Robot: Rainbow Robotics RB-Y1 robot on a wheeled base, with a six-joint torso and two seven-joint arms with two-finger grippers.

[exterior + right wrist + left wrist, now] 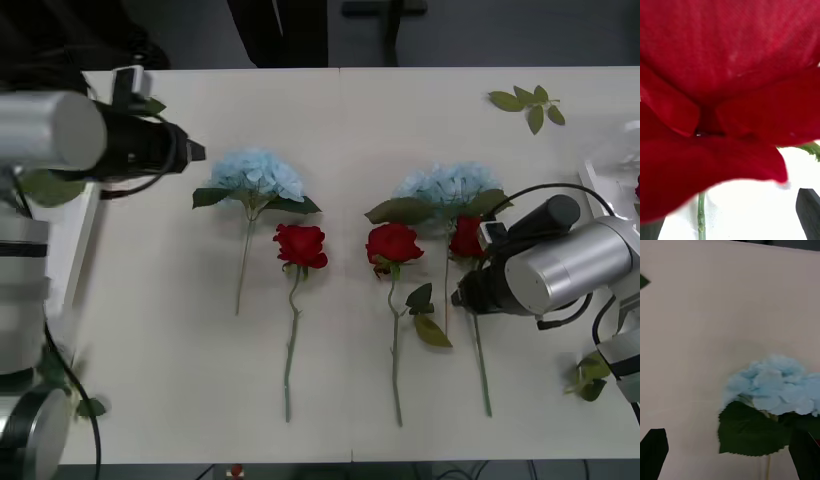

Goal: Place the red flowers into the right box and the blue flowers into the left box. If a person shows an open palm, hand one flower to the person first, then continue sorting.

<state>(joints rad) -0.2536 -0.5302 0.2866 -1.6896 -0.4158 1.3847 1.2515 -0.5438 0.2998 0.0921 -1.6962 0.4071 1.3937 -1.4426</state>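
Three deep red roses [300,245] on thin green stems, two pale-blue hydrangea heads [258,174] with dark green leaves, cream-white table [380,120], loose green leaf sprig [528,104], silver-grey arms with black fingers [653,450]

The front view looks forward and down from above the arms onto the white surface [350,150], taking in its whole width. The left wrist view faces down from a moderate height just beside the left blue flower [257,175], which it shares with the front view [771,386]. The right wrist view sits very close against the rightmost red flower [730,93], also seen from the front [465,238].
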